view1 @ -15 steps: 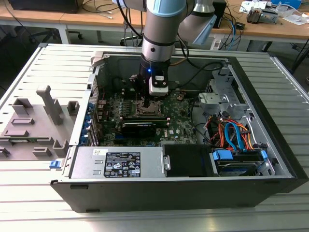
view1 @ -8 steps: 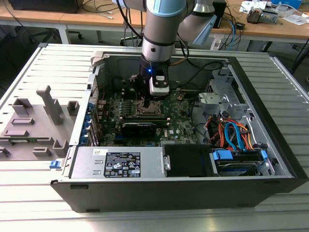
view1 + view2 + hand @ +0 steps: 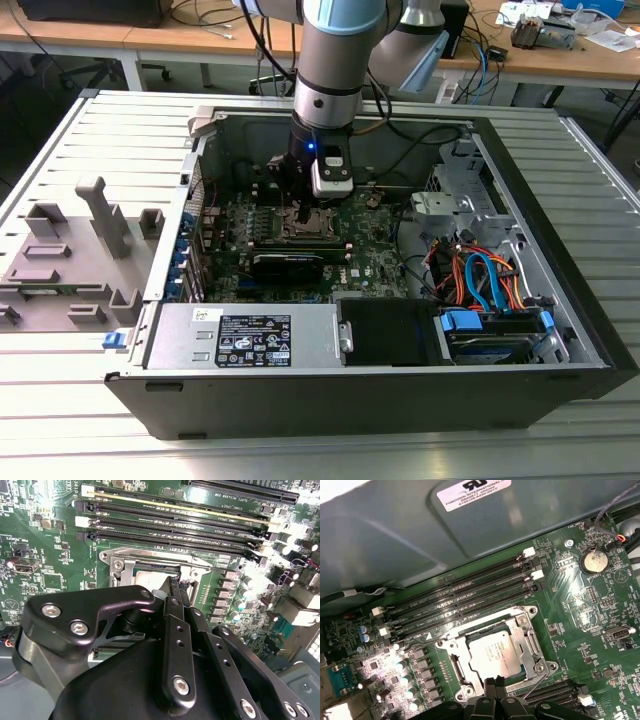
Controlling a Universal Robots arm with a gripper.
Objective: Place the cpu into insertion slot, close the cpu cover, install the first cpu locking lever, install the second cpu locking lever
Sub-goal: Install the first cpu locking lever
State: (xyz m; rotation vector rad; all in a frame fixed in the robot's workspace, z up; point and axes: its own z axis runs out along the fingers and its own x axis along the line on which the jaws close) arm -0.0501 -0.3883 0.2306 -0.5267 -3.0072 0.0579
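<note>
Claw (image 3: 493, 681) hides pt of cpu cover (image 3: 529, 644).

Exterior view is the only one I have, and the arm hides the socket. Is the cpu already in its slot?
Observer: Yes. In the first wrist view the cpu lies flat in the socket.
Operator: And the cover, is it down?
Observer: It looks down: the cover lies flat and frames the cpu.
Operator: Where is the hand?
Observer: The hand hangs at the socket's edge, fingertips together, beside a thin wire lever.
</note>
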